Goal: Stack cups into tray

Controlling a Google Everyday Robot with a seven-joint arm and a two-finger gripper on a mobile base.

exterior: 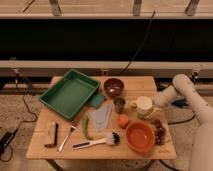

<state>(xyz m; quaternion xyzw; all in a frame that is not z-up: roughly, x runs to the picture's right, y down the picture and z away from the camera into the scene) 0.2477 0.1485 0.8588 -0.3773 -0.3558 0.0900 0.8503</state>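
Observation:
The large green tray (68,95) lies empty at the table's back left. A wide cream-white cup (143,105) stands right of centre, and a dark grey tumbler (119,104) stands just left of it. My white arm reaches in from the right, and the gripper (152,107) is at the cream cup's right side, close against it. The cup still rests on the table.
A maroon bowl (113,87) sits behind the tumbler and a teal pad (97,100) beside the tray. In front lie an orange bowl (139,136), an orange ball (123,120), dark grapes (160,131), a brush (97,142), a green pod (86,127), a fork (66,138) and a wooden block (51,134).

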